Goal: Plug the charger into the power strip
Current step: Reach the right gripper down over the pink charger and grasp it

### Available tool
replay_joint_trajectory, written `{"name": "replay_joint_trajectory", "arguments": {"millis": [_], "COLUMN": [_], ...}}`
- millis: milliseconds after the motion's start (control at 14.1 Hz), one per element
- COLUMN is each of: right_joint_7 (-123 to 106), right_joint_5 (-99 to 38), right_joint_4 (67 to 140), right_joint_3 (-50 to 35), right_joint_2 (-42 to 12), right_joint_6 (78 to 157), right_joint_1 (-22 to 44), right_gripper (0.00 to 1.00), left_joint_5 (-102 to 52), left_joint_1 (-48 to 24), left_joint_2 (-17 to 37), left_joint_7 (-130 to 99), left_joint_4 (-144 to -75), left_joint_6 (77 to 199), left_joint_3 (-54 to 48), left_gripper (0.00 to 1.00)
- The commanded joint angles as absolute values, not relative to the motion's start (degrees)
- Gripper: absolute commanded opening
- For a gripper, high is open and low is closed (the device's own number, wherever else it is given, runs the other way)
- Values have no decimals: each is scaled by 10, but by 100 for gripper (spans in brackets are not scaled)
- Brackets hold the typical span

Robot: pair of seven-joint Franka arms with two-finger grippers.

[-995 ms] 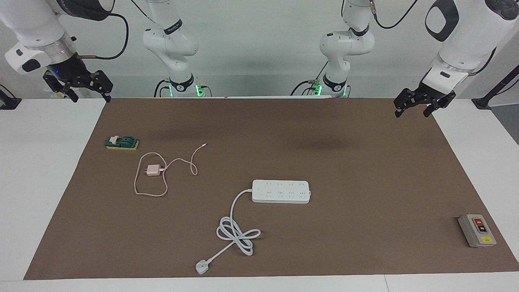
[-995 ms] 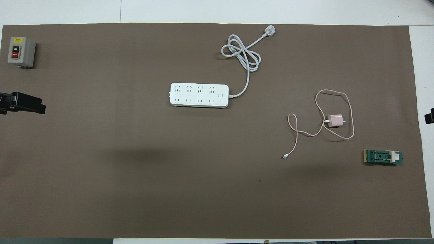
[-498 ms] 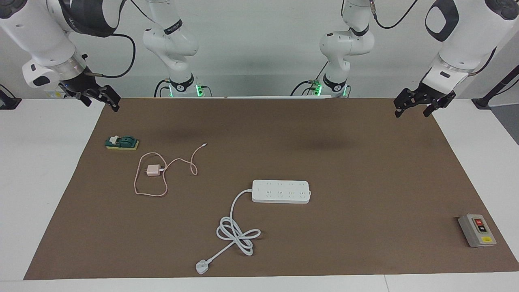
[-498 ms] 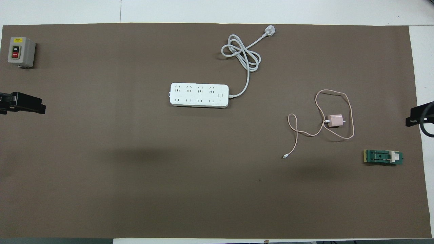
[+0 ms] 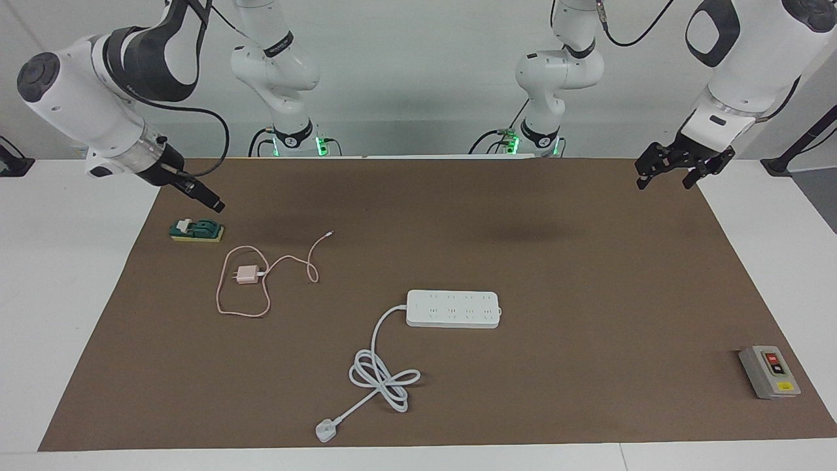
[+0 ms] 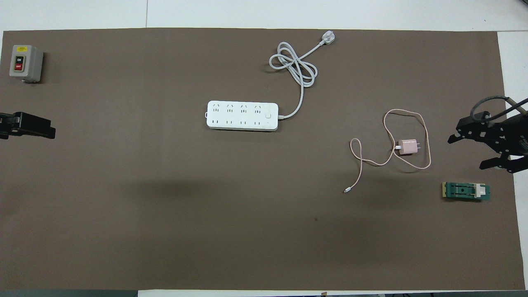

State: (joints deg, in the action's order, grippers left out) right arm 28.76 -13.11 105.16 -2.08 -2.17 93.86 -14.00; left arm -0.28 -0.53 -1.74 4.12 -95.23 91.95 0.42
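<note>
While hanging wide open and empty over the mat near a green block (image 5: 196, 230), toward the right arm's end from the power strip (image 5: 452, 309), right gripper (image 5: 209, 204) not yet at the charger (image 5: 247, 275) — nothing gripped, nothing touched. Left gripper (image 5: 664, 180) likewise spread and empty, waiting over the mat's edge toward the left arm's end from the strip.

Charger flat on the mat, well apart from the power strip: toward the right arm's end from it and a little nearer to the robots, pink cable (image 5: 225, 307) looped loosely around it.

Likely trouble from here:
- Small cube twisting or slipping in the fingers, leaving prongs askew to the slots.
- Trailing cable snagging on the green block (just beside the loop) and tugging the charger off line.
- Strip probably light and unfixed — could slide under a push unless braced.

Surface: brown mat (image 5: 588, 261) over a white table (image 5: 65, 294), flat and plain. White cord (image 5: 382, 376) coiled farther from the robots than the strip; grey switch box (image 5: 768, 371) toward the left arm's end from it. Bare pale wall at the robots' end.
</note>
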Motion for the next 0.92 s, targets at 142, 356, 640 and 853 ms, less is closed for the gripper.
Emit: {"name": "replay_joint_trajectory", "arguments": {"millis": [142, 356, 640, 853], "right_joint_7": [395, 451, 481, 481], "right_joint_5": [-219, -266, -314, -339], "right_joint_4": [1052, 1052, 1042, 1042], "right_joint_3": [-25, -24, -23, -23], "right_joint_2": [-83, -115, -177, -199], "right_joint_6": [981, 1001, 1029, 1027], "right_joint_1": [-170, -177, -195, -199], "right_gripper": [100, 100, 100, 100], "left_joint_5": [11, 11, 11, 11], "left_joint_1": [-14, -14, -14, -14], "left_joint_2": [-36, -36, -36, -36], "left_joint_7": [40, 40, 40, 40], "left_joint_4": [-974, -974, -974, -974], "left_joint_6": [928, 928, 928, 928], "left_joint_3": [11, 11, 11, 11], "left_gripper": [100, 100, 100, 100]}}
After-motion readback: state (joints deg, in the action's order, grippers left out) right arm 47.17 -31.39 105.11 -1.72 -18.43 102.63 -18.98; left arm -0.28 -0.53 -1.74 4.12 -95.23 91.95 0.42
